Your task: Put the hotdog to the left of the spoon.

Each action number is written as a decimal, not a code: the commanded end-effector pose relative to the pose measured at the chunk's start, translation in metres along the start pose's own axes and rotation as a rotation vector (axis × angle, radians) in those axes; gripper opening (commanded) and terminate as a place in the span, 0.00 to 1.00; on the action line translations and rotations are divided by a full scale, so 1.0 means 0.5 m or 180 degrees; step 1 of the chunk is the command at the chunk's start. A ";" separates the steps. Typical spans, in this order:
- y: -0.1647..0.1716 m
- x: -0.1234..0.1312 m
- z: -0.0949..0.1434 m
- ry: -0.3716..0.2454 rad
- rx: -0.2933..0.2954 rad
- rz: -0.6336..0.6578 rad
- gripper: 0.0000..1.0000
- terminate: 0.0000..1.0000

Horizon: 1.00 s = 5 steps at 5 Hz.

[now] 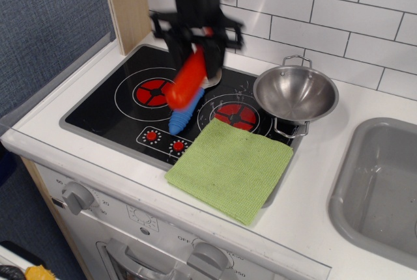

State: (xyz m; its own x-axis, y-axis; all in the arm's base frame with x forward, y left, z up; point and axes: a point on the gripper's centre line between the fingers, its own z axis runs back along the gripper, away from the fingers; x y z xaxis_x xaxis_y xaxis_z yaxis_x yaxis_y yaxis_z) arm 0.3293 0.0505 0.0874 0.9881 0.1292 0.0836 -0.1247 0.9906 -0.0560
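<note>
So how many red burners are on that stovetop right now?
2. The left burner sits clear on the cooktop, just left of the held hotdog. The right burner lies between the spoon and the steel pot. None seems hidden.

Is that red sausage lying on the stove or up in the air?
In the air. The hotdog hangs tilted in the gripper, above the spoon.
</note>
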 end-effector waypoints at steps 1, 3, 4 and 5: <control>0.113 0.143 -0.002 -0.0048 0.0265 -0.0272 0.00 0.00; 0.152 0.175 -0.036 -0.0019 0.0522 -0.0384 0.00 0.00; 0.163 0.160 -0.047 -0.0053 0.0619 -0.0371 0.00 0.00; 0.175 0.151 -0.059 -0.0099 0.0640 -0.0243 0.00 0.00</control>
State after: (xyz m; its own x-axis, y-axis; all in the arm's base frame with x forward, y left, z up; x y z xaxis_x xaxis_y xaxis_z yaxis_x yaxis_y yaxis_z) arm 0.3908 0.1406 0.0268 0.9977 0.0532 0.0410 -0.0580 0.9902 0.1268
